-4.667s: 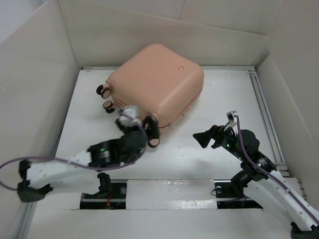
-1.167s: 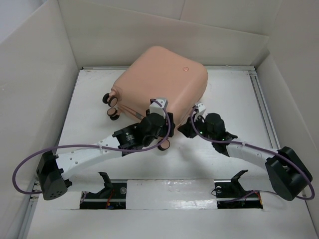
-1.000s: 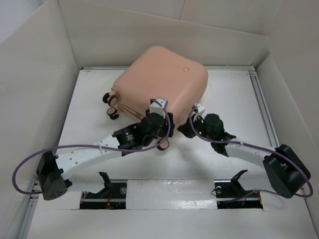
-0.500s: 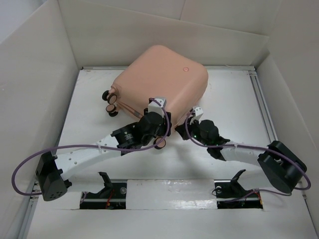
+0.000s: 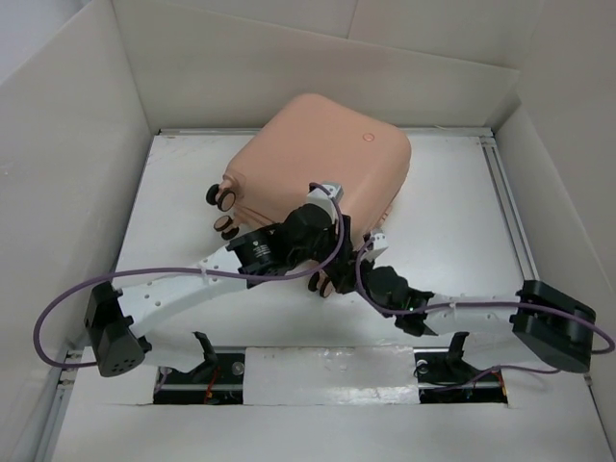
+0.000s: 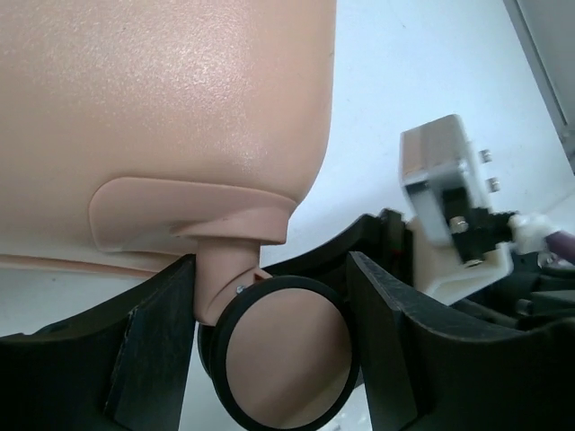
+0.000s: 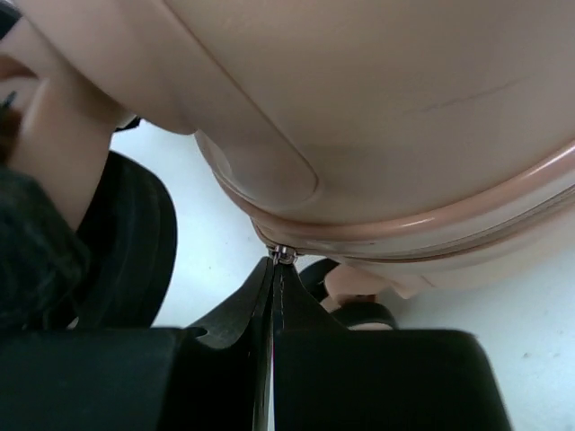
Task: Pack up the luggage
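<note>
The luggage (image 5: 327, 154), a peach-pink hard-shell suitcase, lies closed on the white table, its near corner lifted. My left gripper (image 5: 325, 274) is shut on one of its black-rimmed wheels (image 5: 328, 286). In the left wrist view that wheel (image 6: 283, 355) sits between the two black fingers (image 6: 153, 350) of the left gripper (image 6: 274, 305), under the shell (image 6: 162, 108). My right gripper (image 5: 358, 258) reaches in under the same corner. In the right wrist view, the right gripper (image 7: 274, 265) is shut on the small metal zipper pull (image 7: 279, 254) at the seam of the shell (image 7: 386, 108).
Two more wheels (image 5: 227, 200) stick out on the suitcase's left side. Tall cardboard walls (image 5: 77, 144) enclose the table on the left, back and right. A metal rail (image 5: 507, 212) runs along the right edge. The two arms almost touch at the suitcase's near corner.
The suitcase has shifted right and a little nearer, carried by my left gripper on its wheel. My right arm has slid left and nearer, and its jaws have closed on the zipper pull.
</note>
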